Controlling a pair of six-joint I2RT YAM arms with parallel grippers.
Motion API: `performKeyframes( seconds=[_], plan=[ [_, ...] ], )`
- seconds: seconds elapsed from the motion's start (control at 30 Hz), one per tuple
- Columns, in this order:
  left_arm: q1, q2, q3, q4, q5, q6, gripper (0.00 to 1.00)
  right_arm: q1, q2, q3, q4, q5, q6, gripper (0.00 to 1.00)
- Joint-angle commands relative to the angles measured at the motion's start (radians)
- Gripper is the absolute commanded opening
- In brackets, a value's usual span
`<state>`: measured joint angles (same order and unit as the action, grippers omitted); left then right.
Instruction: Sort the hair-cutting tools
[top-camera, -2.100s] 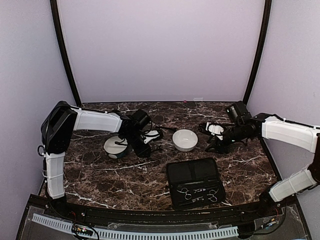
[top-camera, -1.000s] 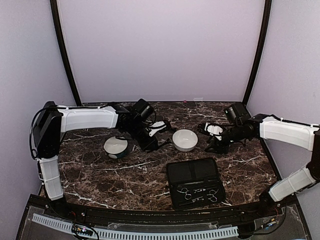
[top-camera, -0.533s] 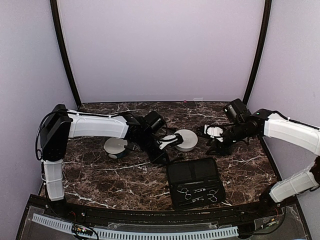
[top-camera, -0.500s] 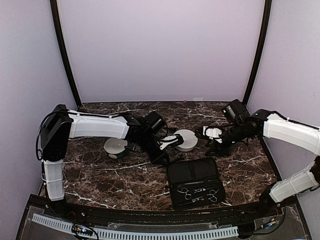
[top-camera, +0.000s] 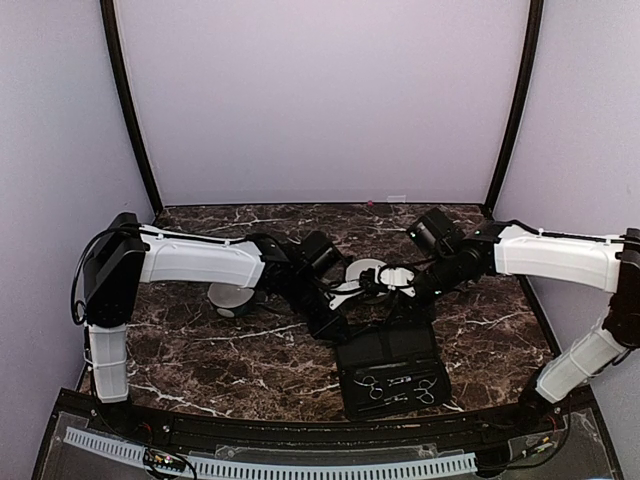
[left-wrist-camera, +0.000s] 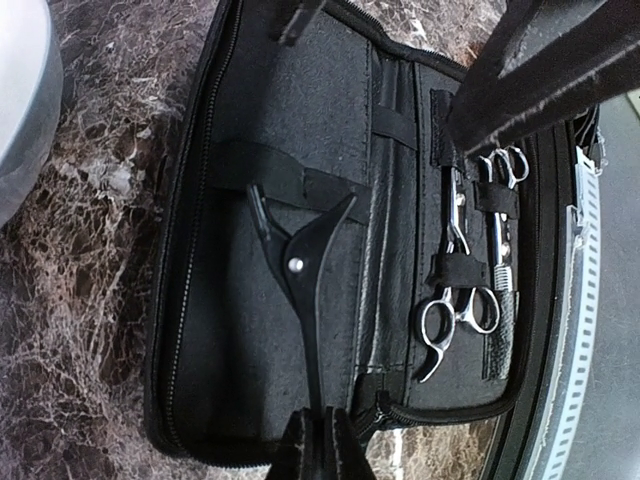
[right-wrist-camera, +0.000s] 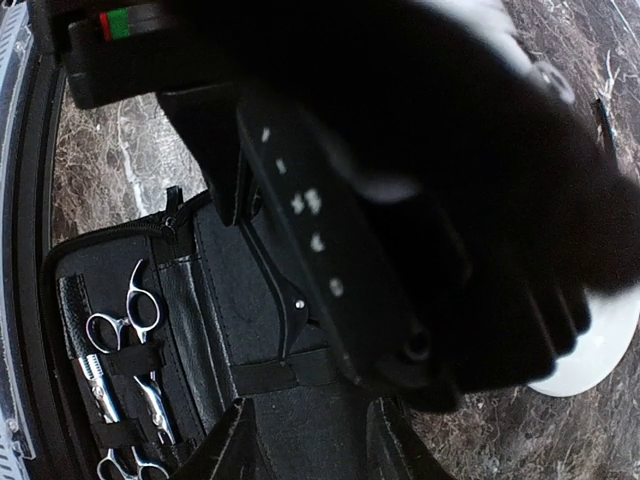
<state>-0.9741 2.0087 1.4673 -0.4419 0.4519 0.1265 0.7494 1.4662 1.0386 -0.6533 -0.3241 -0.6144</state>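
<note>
1. Marble table (top-camera: 200, 350) up first, with the black case (top-camera: 395, 350) lying open at 6 o'clock.
2. Left bowl (top-camera: 235, 296) at 9 o'clock, middle bowl (right-wrist-camera: 590, 350) at 12; their contents are unreadable.
3. Right gripper (right-wrist-camera: 310, 420) gapes empty, while the left gripper (left-wrist-camera: 315, 445) pinches the black clip (left-wrist-camera: 300, 260) over the case.
4. Scissors (left-wrist-camera: 455, 305) sit strapped along the case's 6 o'clock side, so I'd judge the sorting unfinished.

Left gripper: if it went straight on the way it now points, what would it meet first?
Probably the open black case: the left gripper, shut on a dark clip, points at the case's bare panel, so the clip's tip would touch the lining first. Depth is unclear.
</note>
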Motion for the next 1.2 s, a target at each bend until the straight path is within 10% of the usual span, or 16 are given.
performKeyframes(
  seconds=[0.0, 0.23, 0.6, 1.17],
  plan=[
    [-0.005, -0.048, -0.020, 0.031, 0.043, -0.025, 0.00, 0.008, -0.019, 0.026, 0.018, -0.030, 0.026, 0.38],
    [-0.019, -0.055, -0.040, 0.069, 0.027, -0.012, 0.00, -0.029, -0.194, -0.065, 0.007, -0.014, 0.005, 0.40],
    [-0.053, -0.037, 0.015, 0.196, 0.038, -0.089, 0.00, -0.409, -0.416, -0.284, 0.303, -0.040, 0.162, 0.44],
    [-0.103, 0.244, 0.323, 0.400, -0.077, -0.137, 0.00, -0.478, -0.482, -0.339, 0.376, 0.120, 0.166, 0.46]
  ],
)
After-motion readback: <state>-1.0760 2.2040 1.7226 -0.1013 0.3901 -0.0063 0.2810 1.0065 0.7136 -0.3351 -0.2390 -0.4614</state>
